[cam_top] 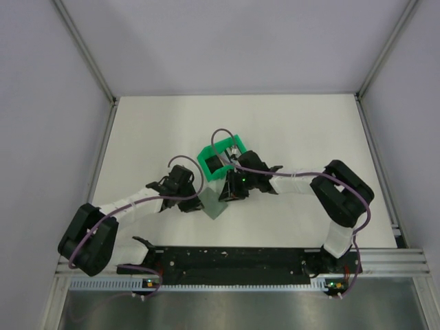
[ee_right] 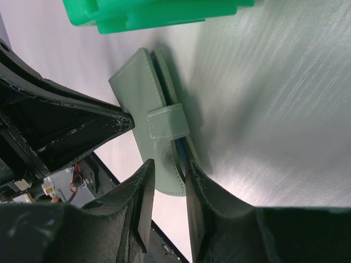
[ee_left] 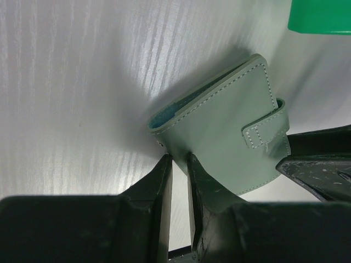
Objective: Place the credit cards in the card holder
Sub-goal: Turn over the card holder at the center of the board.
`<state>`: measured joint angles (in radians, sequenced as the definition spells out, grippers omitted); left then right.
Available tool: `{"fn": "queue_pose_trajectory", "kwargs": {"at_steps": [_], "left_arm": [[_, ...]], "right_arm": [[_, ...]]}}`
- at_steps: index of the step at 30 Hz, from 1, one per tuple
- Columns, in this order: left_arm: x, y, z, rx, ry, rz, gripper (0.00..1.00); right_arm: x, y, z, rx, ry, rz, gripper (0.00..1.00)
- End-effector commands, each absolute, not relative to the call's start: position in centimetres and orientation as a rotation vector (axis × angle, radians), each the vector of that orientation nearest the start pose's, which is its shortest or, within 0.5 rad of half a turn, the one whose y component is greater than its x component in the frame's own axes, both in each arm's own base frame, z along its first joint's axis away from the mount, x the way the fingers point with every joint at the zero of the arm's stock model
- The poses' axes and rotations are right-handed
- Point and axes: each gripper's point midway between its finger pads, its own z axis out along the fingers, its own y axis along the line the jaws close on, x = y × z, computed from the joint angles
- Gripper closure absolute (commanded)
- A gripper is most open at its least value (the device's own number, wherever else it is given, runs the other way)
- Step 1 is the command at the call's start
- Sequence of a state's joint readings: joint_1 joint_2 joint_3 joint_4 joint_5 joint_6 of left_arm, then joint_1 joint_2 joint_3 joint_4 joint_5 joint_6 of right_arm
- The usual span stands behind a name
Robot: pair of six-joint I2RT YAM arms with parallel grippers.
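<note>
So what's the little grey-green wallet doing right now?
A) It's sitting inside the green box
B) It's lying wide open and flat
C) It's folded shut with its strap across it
C: the card holder is folded over, with its strap wrapped across the edge, so only a thin line of the blue inside shows.

white table (cam_top: 289, 130), plain grey walls (cam_top: 234, 41)

Overhead, the wallet (cam_top: 215, 208) is mostly visible between left gripper (cam_top: 199, 202) and right gripper (cam_top: 227, 196). Inside hidden, just a blue sliver. Bin (ee_left: 321, 16) cropped in wrist views. Left grip on the corner? Can't tell.
</note>
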<state>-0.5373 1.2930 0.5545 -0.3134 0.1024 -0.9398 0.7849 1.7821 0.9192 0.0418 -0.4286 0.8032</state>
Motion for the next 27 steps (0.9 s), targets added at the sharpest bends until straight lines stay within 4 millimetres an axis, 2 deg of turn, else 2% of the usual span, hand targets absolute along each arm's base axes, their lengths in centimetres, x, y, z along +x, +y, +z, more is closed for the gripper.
{"fn": "queue_pose_trajectory", "kwargs": {"at_steps": [1,5,7,9,10,15,16,20,24,27], "left_arm": [[20.7,-19.7,2.3,-0.481,2.697,-0.709,0.81],[20.6,-19.7,2.2,-0.485,2.699,-0.711,0.82],[20.6,-19.7,2.2,-0.486,2.699,-0.713,0.83],[20.5,-19.6,2.2,-0.488,2.701,-0.713,0.83],[20.6,-19.7,2.3,-0.483,2.699,-0.715,0.83],[20.8,-19.7,2.9,-0.473,2.682,-0.718,0.80],[20.8,-19.7,3.2,-0.469,2.678,-0.716,0.76],[21.6,-19.1,4.8,-0.453,2.640,-0.672,0.66],[22.3,-18.0,6.7,-0.438,2.599,-0.594,0.45],[22.5,-17.4,7.8,-0.445,2.565,-0.575,0.36]], "right_arm": [[21.1,38.2,6.7,-0.301,2.605,1.238,0.70],[20.9,38.0,6.3,-0.285,2.621,1.194,0.72],[21.0,37.8,6.3,-0.272,2.623,1.180,0.77],[21.0,37.8,6.5,-0.272,2.613,1.176,0.90],[21.1,37.8,6.8,-0.269,2.602,1.177,1.00],[21.4,37.2,8.1,-0.298,2.559,1.145,1.00],[21.3,36.7,8.1,-0.298,2.570,1.112,1.00],[21.5,34.2,10.5,-0.323,2.492,0.999,1.00],[21.7,30.1,12.1,-0.336,2.456,0.769,1.00],[21.6,27.0,12.7,-0.339,2.457,0.585,1.00]]}}
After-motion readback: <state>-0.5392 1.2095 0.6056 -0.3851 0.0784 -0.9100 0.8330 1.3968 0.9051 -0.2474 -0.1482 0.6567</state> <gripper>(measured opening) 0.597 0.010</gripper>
